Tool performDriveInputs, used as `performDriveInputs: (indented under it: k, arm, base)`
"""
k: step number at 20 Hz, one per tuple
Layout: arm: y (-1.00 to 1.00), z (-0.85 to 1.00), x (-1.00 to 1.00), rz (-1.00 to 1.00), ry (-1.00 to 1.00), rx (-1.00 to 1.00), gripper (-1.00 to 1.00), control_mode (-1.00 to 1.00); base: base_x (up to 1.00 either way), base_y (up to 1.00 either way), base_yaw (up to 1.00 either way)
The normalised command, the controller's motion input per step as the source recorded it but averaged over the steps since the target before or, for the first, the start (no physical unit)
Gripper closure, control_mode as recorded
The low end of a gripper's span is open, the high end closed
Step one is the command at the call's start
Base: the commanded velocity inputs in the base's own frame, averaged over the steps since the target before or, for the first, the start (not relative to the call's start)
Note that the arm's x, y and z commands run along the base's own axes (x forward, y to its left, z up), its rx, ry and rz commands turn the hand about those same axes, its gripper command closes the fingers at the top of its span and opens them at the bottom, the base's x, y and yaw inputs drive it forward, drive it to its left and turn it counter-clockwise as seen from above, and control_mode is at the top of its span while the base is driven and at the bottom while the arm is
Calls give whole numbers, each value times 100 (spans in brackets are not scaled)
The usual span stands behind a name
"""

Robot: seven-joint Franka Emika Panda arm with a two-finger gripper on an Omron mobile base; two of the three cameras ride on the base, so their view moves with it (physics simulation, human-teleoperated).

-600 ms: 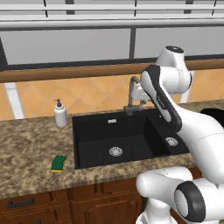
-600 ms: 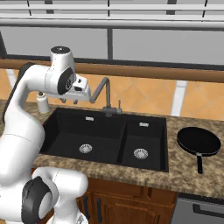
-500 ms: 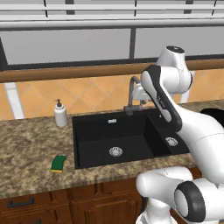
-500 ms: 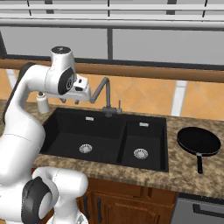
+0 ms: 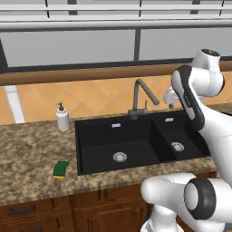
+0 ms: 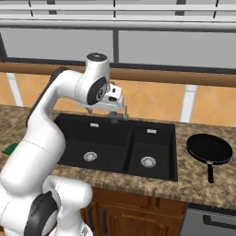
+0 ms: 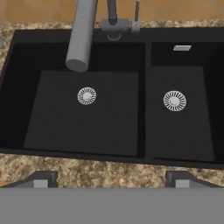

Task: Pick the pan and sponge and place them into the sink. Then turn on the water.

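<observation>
Your end effector [image 7: 109, 177], tips apart and empty, hangs over the sink [image 7: 144, 100] beside the faucet [image 5: 140, 97]; swing right for the pan [image 6: 209, 149] carelessly and you'll clip it.

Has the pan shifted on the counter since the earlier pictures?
No. The pan lies right of the sink on the counter, same spot as before.

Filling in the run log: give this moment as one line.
gripper: open, above sink | pan: counter, right | sponge: counter, left | water: off
</observation>
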Motion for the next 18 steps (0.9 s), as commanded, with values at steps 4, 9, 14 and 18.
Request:
performDriveInputs:
  k: [4,9,14,18]
  arm:
    - [-100,-6,0,-6,6,0,-100,-100]
    - [-100,-22,10,-15,13,-2,-100,-100]
    - [-100,-49,27,-15,14,-7,-100,-100]
    - [-100,-59,51,-11,12,-8,-100,-100]
  base:
    - [0,0,0]
    - [0,0,0]
    - [0,0,0]
    - [0,0,0]
